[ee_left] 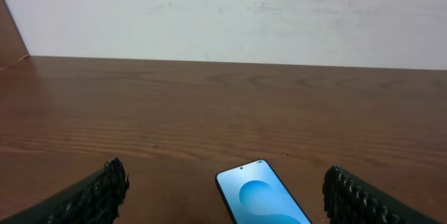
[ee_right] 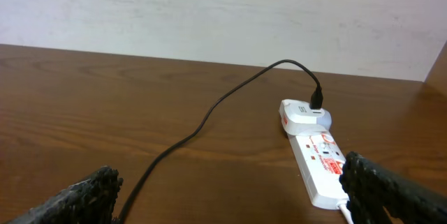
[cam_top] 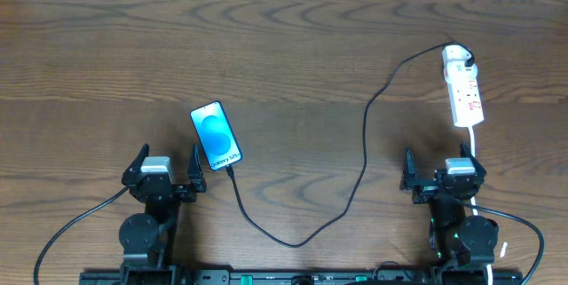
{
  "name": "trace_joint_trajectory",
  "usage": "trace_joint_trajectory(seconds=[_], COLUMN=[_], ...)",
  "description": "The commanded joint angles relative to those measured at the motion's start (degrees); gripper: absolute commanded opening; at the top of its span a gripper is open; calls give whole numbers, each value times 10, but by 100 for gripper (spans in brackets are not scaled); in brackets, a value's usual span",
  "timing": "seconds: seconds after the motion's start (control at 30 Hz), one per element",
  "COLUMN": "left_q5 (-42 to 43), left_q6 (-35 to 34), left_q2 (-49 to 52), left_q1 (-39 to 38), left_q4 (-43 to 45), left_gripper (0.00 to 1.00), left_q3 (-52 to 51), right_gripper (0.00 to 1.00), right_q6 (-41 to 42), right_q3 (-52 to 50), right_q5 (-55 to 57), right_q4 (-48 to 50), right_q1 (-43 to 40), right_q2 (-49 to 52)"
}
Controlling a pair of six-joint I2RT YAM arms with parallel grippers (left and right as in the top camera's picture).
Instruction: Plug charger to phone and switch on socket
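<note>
The phone (cam_top: 216, 134) lies face up, blue screen lit, just ahead of my left gripper (cam_top: 168, 169). It also shows in the left wrist view (ee_left: 262, 195) between the open fingers (ee_left: 223, 189). The black charger cable (cam_top: 359, 174) runs from the phone's near end, loops toward the front edge, and rises to a white adapter on the far end of the socket (cam_top: 463, 86). My right gripper (cam_top: 444, 172) is open and empty, just short of the socket (ee_right: 318, 161). The cable (ee_right: 209, 116) shows in the right wrist view too.
The socket's thick white cord (cam_top: 475, 147) runs back past my right arm. Black robot-base cables (cam_top: 67, 227) curve at the front left and right. A pale wall (ee_left: 223, 15) stands beyond the table's far edge.
</note>
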Motion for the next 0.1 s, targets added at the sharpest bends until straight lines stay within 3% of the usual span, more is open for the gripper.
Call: trace_joint_trajectory(seconds=[0.0, 0.07], left_q5=[9, 9], left_q6=[4, 4], left_q2=[-4, -4], left_q1=[3, 3], left_q4=[-23, -23], left_gripper=[91, 91], left_q3=[-8, -8], right_gripper=[99, 99], right_q6=[7, 7], right_q3=[-2, -2], right_q5=[7, 7], right_q4=[-2, -2], right_q1=[5, 5], right_q2=[-5, -5])
